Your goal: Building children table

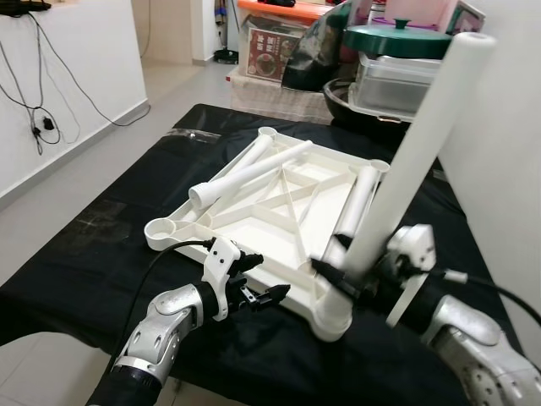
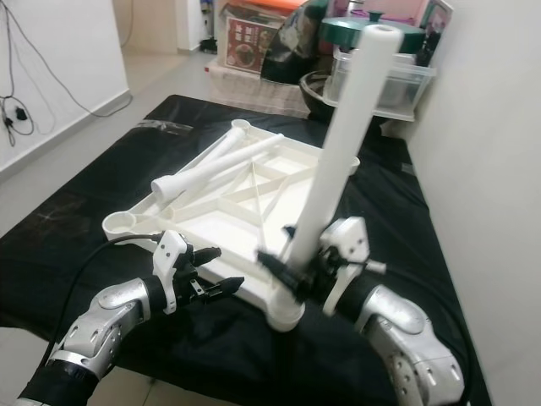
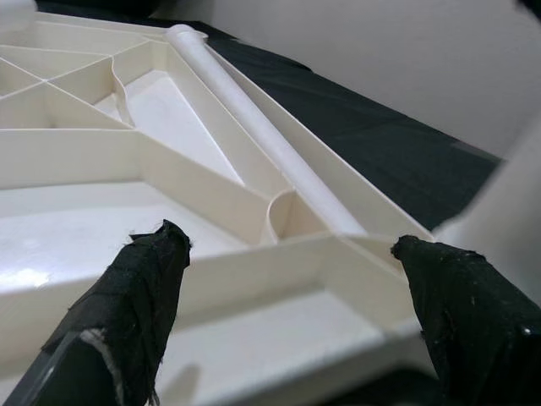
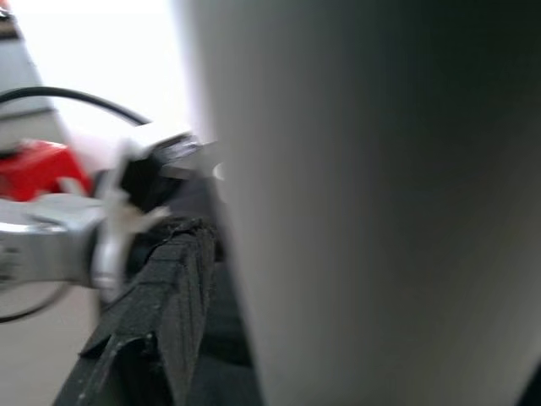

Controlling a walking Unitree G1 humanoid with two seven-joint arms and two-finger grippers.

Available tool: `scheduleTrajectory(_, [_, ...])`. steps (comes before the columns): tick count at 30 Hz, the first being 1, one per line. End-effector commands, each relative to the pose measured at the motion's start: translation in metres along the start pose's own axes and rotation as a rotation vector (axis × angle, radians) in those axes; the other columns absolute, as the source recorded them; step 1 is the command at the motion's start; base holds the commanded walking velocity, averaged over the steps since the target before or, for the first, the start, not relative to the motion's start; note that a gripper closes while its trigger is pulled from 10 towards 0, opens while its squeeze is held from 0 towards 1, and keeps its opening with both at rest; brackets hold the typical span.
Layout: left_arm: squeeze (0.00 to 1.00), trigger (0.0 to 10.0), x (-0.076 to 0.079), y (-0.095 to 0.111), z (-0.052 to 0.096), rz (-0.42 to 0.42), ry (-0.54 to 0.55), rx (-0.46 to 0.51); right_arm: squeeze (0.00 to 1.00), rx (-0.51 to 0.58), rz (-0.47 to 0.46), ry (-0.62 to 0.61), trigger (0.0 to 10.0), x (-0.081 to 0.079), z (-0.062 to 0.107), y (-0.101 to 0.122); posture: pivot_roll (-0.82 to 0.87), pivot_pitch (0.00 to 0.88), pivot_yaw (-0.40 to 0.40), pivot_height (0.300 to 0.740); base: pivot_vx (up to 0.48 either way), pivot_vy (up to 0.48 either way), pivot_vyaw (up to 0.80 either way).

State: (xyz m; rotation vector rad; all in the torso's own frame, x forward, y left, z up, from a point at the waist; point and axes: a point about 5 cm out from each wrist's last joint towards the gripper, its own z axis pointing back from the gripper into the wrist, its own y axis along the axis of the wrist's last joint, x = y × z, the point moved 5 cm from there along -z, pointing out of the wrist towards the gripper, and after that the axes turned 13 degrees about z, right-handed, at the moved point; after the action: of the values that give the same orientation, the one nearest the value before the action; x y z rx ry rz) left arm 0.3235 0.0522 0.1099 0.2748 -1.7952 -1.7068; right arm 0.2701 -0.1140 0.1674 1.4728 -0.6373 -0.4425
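Standing tilted in the near corner socket (image 1: 331,320) of the upturned tabletop (image 1: 279,211), the white leg (image 1: 406,161) is clamped low down by the right gripper (image 1: 342,275), fingers closed around it. Risk, as judged: the lean gets the leg jammed or popped out if it is pushed before being squared up, and the tabletop could be slid across the black-covered bench (image 1: 101,245). The left gripper (image 1: 269,296) is held at the near rim, fingers wide, gripping nothing. Ribs and a loose leg (image 3: 254,127) lying along the tray are shown up close by the left wrist view; the head views give the lean.
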Motion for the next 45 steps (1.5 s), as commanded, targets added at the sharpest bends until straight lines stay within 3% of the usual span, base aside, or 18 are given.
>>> scheduleTrajectory(1, [0.0, 10.0, 0.001, -0.002, 0.003, 0.0, 0.005, -0.001, 0.0, -0.044, -0.035, -0.002, 3.3, -0.004, -0.004, -0.014, 0.13, 0.0, -0.122, 0.74, 0.0, 0.0, 0.0])
scheduleTrajectory(2, [0.0, 10.0, 0.001, -0.004, 0.003, 0.0, 0.004, -0.005, 0.0, -0.074, -0.043, -0.059, 0.0, 0.003, -0.007, -0.021, 0.13, 0.0, -0.122, 0.74, 0.0, 0.0, 0.0])
scheduleTrajectory(5, [0.0, 10.0, 0.003, -0.006, 0.003, -0.003, -0.002, -0.014, 0.0, -0.129, -0.054, -0.217, 0.0, 0.024, -0.008, -0.034, 0.13, 0.0, -0.121, 0.74, 0.0, 0.0, 0.0])
scheduleTrajectory(6, [0.0, 10.0, 0.004, -0.007, 0.002, -0.006, -0.009, -0.02, 0.0, -0.211, -0.098, -0.53, 0.0, 0.062, 0.003, -0.054, 0.13, 0.0, -0.119, 0.74, 0.0, 0.0, 0.0])
scheduleTrajectory(8, [0.0, 10.0, 0.004, -0.007, 0.002, -0.006, -0.009, -0.02, 0.0, -0.211, -0.098, -0.53, 0.0, 0.062, 0.003, -0.054, 0.13, 0.0, -0.119, 0.74, 0.0, 0.0, 0.0])
scheduleTrajectory(10, [0.0, 10.0, 0.003, -0.004, 0.001, -0.007, -0.009, -0.017, 0.0, -0.281, -0.147, -0.936, 0.0, 0.097, 0.046, -0.071, 0.12, 0.0, -0.113, 0.74, 0.0, 0.0, 0.0])
scheduleTrajectory(14, [0.0, 10.0, 0.001, -0.004, 0.0, -0.01, -0.009, -0.02, 0.0, -0.34, -0.166, -1.236, 0.0, 0.104, 0.091, -0.081, 0.11, 0.0, -0.111, 0.74, 0.0, 0.0, 0.0])
scheduleTrajectory(15, [0.0, 10.0, 0.001, -0.004, 0.0, -0.01, -0.009, -0.021, 0.0, -0.345, -0.169, -1.277, 3.2, 0.101, 0.098, -0.081, 0.11, 0.0, -0.111, 0.74, 0.0, 0.0, 0.0])
scheduleTrajectory(16, [0.0, 10.0, 0.002, -0.005, 0.0, -0.007, -0.013, -0.021, 0.0, -0.31, -0.152, -1.183, 10.0, 0.09, 0.081, -0.075, 0.11, 0.0, -0.1, 0.74, 0.0, 0.0, 0.0])
scheduleTrajectory(21, [0.0, 10.0, 0.005, -0.007, -0.002, -0.004, -0.025, -0.028, 0.0, -0.153, -0.107, -1.021, 10.0, 0.073, 0.051, -0.049, 0.1, 0.0, -0.095, 0.74, 0.0, 0.0, 0.0])
scheduleTrajectory(22, [0.0, 10.0, 0.005, -0.006, -0.002, -0.006, -0.027, -0.027, 1.0, -0.106, -0.077, -0.94, 10.0, 0.073, 0.04, -0.037, 0.11, 0.0, -0.096, 0.74, 0.0, 0.0, 0.0])
scheduleTrajectory(25, [0.0, 10.0, 0.004, -0.005, -0.002, -0.006, -0.024, -0.022, 1.0, -0.091, -0.077, -0.854, 10.0, 0.075, 0.032, -0.031, 0.11, 0.0, -0.095, 0.74, 0.0, 0.0, 0.0])
scheduleTrajectory(27, [0.0, 10.0, 0.004, -0.004, -0.002, -0.006, -0.023, -0.021, 0.0, -0.058, -0.082, -0.775, 10.0, 0.076, 0.023, -0.023, 0.11, 0.0, -0.097, 0.74, 0.0, 0.0, 0.0])
scheduleTrajectory(31, [0.0, 10.0, 0.004, -0.005, -0.001, -0.004, -0.021, -0.02, 0.0, 0.067, -0.047, -0.393, 10.0, 0.047, 0.0, 0.016, 0.12, 0.0, -0.101, 0.74, 0.0, 0.0, 0.0])
scheduleTrajectory(38, [0.0, 10.0, 0.006, -0.006, -0.001, -0.005, -0.026, -0.021, 0.0, 0.042, 0.015, -0.018, 10.0, -0.005, -0.009, 0.019, 0.13, 0.0, -0.111, 0.74, 0.0, 0.0, 0.0])
scheduleTrajectory(40, [0.0, 10.0, 0.004, -0.005, 0.0, -0.005, -0.016, -0.017, 0.0, 0.017, 0.003, 0.044, 1.4, -0.021, -0.012, 0.005, 0.14, 0.0, -0.117, 0.74, 0.0, 0.0, 0.0])
scheduleTrajectory(43, [0.0, 10.0, 0.003, -0.005, 0.002, -0.004, -0.008, -0.015, 0.0, -0.002, -0.015, 0.002, 0.0, -0.02, -0.015, -0.006, 0.14, 0.0, -0.114, 0.74, 0.0, 0.0, 0.0])
scheduleTrajectory(45, [0.0, 10.0, 0.002, -0.006, 0.003, -0.005, -0.009, -0.022, 0.0, -0.061, -0.04, -0.269, 0.0, 0.016, -0.015, -0.023, 0.13, 0.0, -0.114, 0.74, 0.0, 0.0, 0.0])
